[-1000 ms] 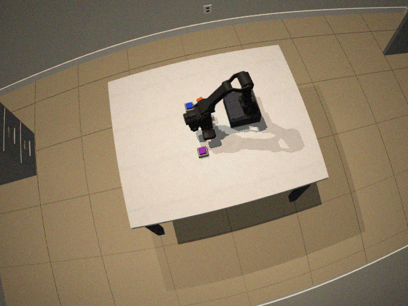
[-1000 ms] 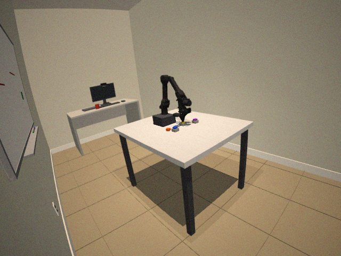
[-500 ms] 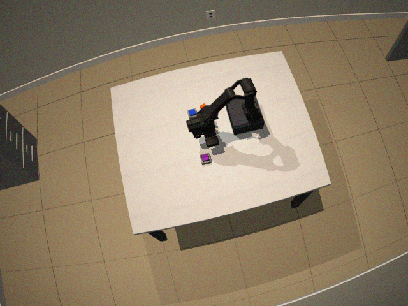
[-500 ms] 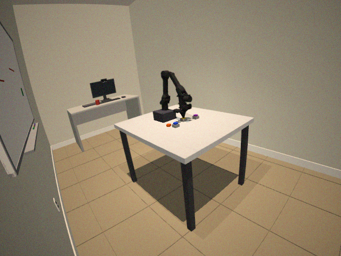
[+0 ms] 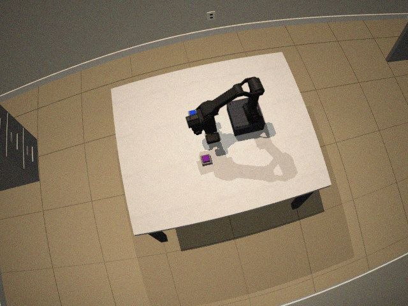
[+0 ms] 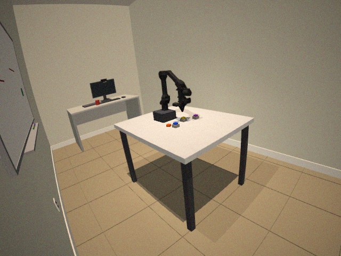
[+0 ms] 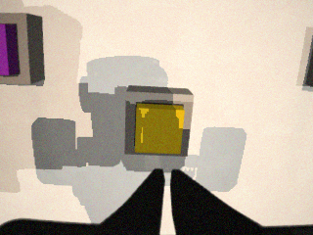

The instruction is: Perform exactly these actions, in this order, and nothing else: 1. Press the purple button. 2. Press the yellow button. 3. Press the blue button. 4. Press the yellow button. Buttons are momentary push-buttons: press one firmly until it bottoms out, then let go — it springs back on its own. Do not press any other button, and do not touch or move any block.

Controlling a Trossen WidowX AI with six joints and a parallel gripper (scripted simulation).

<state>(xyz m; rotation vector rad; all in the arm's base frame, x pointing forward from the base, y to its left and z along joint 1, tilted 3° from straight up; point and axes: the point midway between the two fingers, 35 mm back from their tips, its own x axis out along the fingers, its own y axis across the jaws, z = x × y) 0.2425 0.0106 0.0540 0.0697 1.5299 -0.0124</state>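
The yellow button (image 6: pixel 183 118) (image 7: pixel 158 129) stands on its grey base, raised, with shadow over it; the arm hides it in the top view. My gripper (image 6: pixel 181 110) (image 7: pixel 165 177) is shut and empty. Its tips are above the table, clear of the yellow button, and in the wrist view they show just below its base. The purple button (image 5: pixel 206 159) (image 6: pixel 195 115) (image 7: pixel 7 49) is at the left edge of the wrist view. The blue button (image 5: pixel 192 112) (image 6: pixel 175 123) is on the other side of the yellow one, partly behind the arm in the top view.
An orange block (image 6: pixel 168 125) lies beside the blue button, on the robot base's side; the arm hides it in the top view. The robot's dark base (image 5: pixel 245 118) (image 6: pixel 164 116) stands on the white table (image 5: pixel 164 197) (image 6: pixel 220 118). A dark base edge (image 7: pixel 310 64) shows at the wrist view's right edge.
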